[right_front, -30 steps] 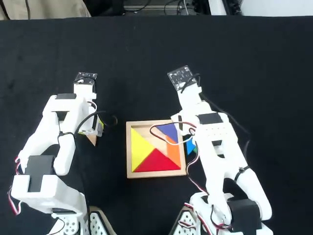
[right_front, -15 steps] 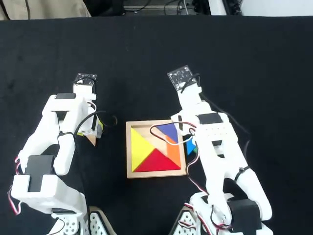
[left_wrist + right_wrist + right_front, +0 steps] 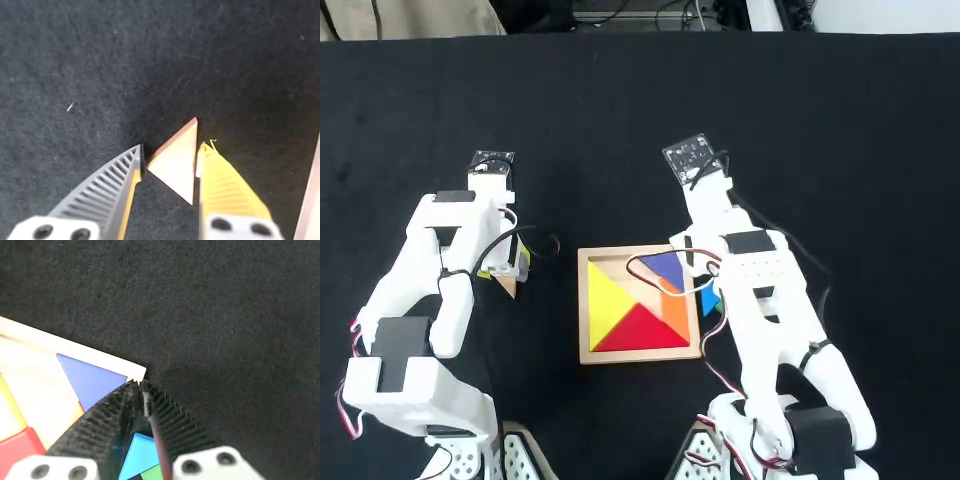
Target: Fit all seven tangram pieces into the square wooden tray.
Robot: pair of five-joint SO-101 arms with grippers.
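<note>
Barely any change over the last second: the left arm's wrist has nudged a hair, everything else sits as it did. My left end effector [image 3: 169, 150] is down on the black surface [image 3: 820, 120] to the left of the tray [image 3: 583, 300], fingers closed in against a pale triangle [image 3: 175, 165] – the grey one at one corner, the yellow one along the opposite edge, the piece lying flat between them. Over on the right, the right end effector [image 3: 139, 386] has its black fingers pressed almost together with nothing in them that I can see, tips right at the tray's far right corner. In the tray I've got a yellow triangle [image 3: 605, 300], a red triangle [image 3: 642, 330], an orange piece [image 3: 675, 312] and a violet-blue triangle [image 3: 662, 268], with bare wood at the far left. A blue piece [image 3: 708, 298] and a green piece [image 3: 715, 308] lie just outside the right rim, under the right arm – touching each other
</note>
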